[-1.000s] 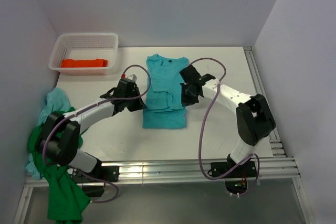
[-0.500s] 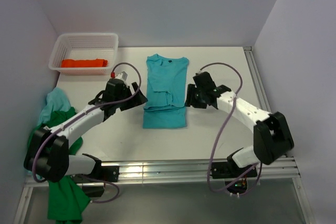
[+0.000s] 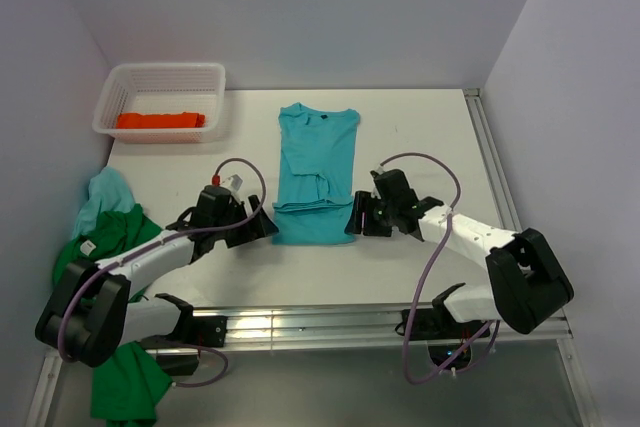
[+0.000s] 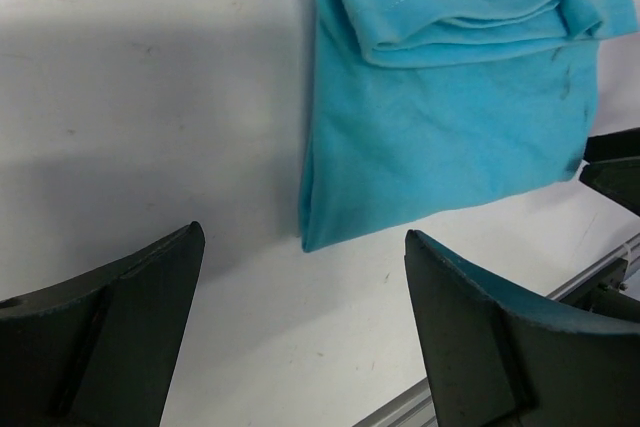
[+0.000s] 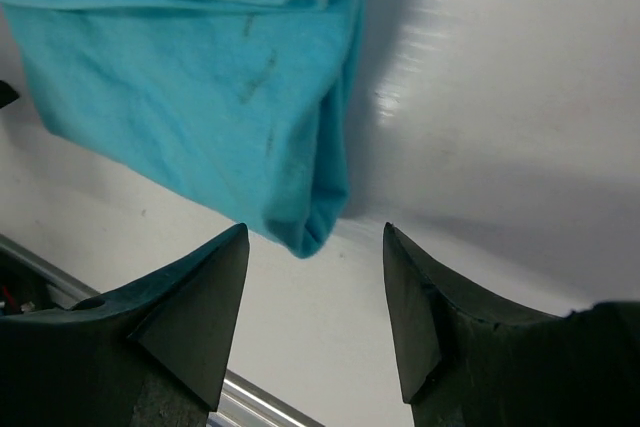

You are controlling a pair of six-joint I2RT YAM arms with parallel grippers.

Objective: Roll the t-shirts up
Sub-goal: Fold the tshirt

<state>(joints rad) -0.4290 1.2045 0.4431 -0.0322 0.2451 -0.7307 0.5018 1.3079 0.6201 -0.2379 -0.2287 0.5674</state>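
A turquoise t-shirt (image 3: 315,172) lies lengthwise in the middle of the table, its sides folded in and the collar at the far end. My left gripper (image 3: 262,230) is open at the shirt's near left corner. In the left wrist view that corner of the t-shirt (image 4: 440,137) sits just ahead of the open left gripper (image 4: 303,237). My right gripper (image 3: 352,222) is open at the near right corner. From the right wrist, the corner of the t-shirt (image 5: 190,77) lies between the tips of the open right gripper (image 5: 315,231). Neither gripper holds anything.
A white mesh basket (image 3: 120,82) at the back left holds an orange-red t-shirt (image 3: 160,120). Another turquoise t-shirt (image 3: 105,195) and a green t-shirt (image 3: 125,382) are heaped at the table's left edge. Metal rails (image 3: 300,322) run along the near and right edges.
Both grippers were shut on the shirt's folded sides; they have opened, let go, and drawn back toward me to the shirt's near corners.
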